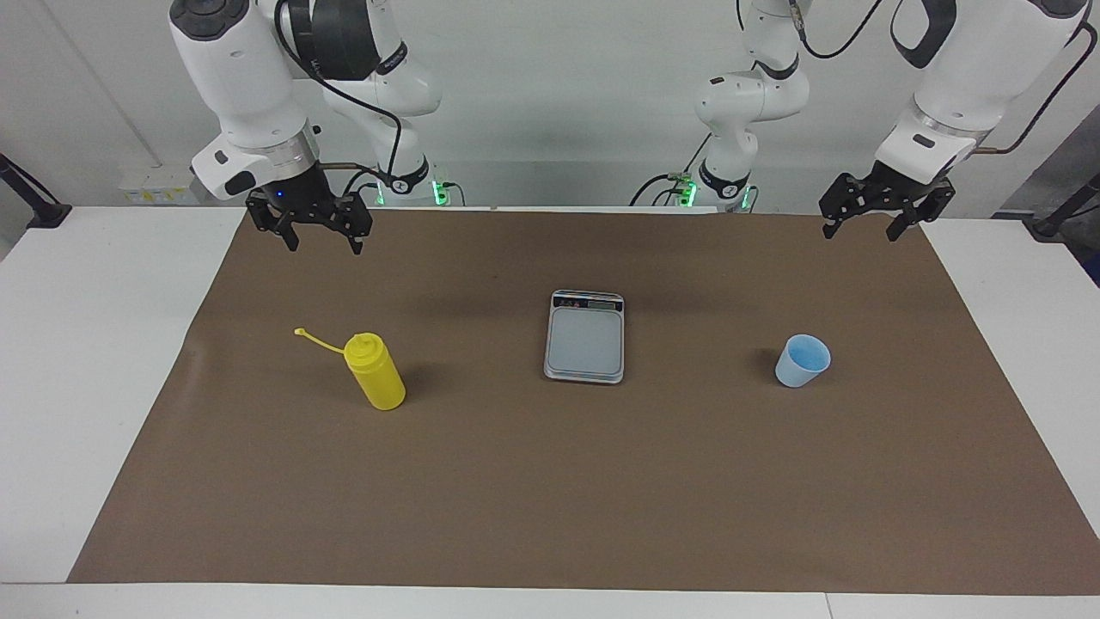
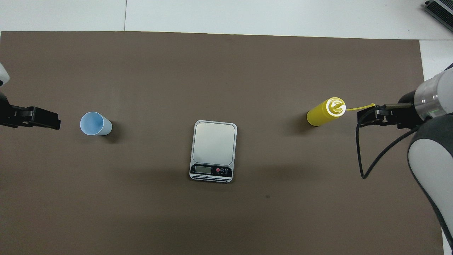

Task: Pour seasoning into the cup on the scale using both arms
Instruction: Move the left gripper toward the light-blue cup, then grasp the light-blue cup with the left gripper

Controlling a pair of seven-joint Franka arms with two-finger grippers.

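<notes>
The yellow seasoning bottle [image 1: 375, 372] [image 2: 324, 113] stands upright on the brown mat toward the right arm's end, its cap strap hanging open. The pale blue cup [image 1: 803, 360] [image 2: 95, 124] stands upright toward the left arm's end. Between them lies the silver-grey scale [image 1: 584, 336] [image 2: 213, 148], its plate bare and its display end nearest the robots. My right gripper [image 1: 324, 243] [image 2: 364, 115] hangs open above the mat, apart from the bottle. My left gripper [image 1: 864, 230] [image 2: 53, 122] hangs open above the mat, apart from the cup. Neither holds anything.
The brown mat [image 1: 550, 481] covers most of the white table [image 1: 86, 344]. A black cable [image 2: 368, 156] loops down from the right arm over the mat near the bottle.
</notes>
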